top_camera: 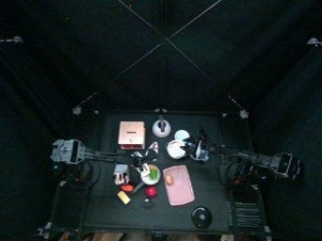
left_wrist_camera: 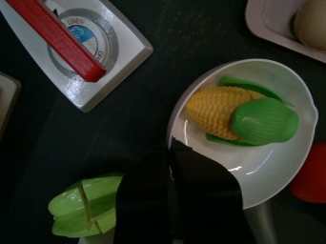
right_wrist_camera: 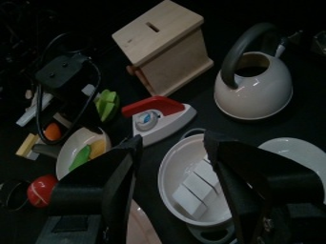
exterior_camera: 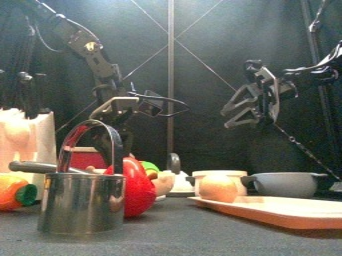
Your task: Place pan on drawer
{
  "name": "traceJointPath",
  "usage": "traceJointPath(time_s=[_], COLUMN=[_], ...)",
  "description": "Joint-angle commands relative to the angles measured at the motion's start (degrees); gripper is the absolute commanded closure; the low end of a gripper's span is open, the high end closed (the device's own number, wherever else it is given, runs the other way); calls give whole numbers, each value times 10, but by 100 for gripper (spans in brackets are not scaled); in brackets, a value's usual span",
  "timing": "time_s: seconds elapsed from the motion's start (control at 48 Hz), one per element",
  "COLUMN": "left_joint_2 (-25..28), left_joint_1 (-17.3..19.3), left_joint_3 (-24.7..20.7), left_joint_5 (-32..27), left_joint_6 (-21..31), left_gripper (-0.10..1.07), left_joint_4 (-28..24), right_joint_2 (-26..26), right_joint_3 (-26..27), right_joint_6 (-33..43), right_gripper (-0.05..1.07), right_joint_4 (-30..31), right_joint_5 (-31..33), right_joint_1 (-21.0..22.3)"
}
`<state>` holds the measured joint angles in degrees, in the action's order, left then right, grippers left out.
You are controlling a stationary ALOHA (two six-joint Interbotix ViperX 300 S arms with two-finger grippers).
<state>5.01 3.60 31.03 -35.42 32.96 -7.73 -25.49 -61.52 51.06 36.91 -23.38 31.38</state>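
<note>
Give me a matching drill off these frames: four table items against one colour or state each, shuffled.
Things:
1. pan
2. drawer
3. kettle
4. toy iron

Traits:
A. red handle
B. tan box, flat top
C. holds corn
D. white body, black arched handle

Pairs: 1-C, 2-B, 3-D, 4-A

The left tool (left_wrist_camera: 192, 186) covers the pan's (left_wrist_camera: 274, 81) near rim; the drawer (top_camera: 130, 135) looks too small for detail from above.
</note>
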Motion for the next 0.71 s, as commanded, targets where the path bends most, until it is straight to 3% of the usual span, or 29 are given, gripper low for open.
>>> traceJointPath(time_s=[0.0,0.229,0.688], left_joint_2=[-14,-40,-88], left_joint_1=[2,3,76], left_joint_3=[-12,-29,-98], left_joint_5=[2,-26,-134], left_joint_6=[0,-3,-19], left_gripper=[69,69,69], left_joint_4=[0,18,46], right_joint_2=[-4,-4,-4], right_joint_3=[6,5,8], right_joint_6=[0,0,-1], right_gripper=[15,15,15], right_joint_4=[-2,2,4], right_joint_5=[-3,-3,-3], right_joint_1=[2,3,2])
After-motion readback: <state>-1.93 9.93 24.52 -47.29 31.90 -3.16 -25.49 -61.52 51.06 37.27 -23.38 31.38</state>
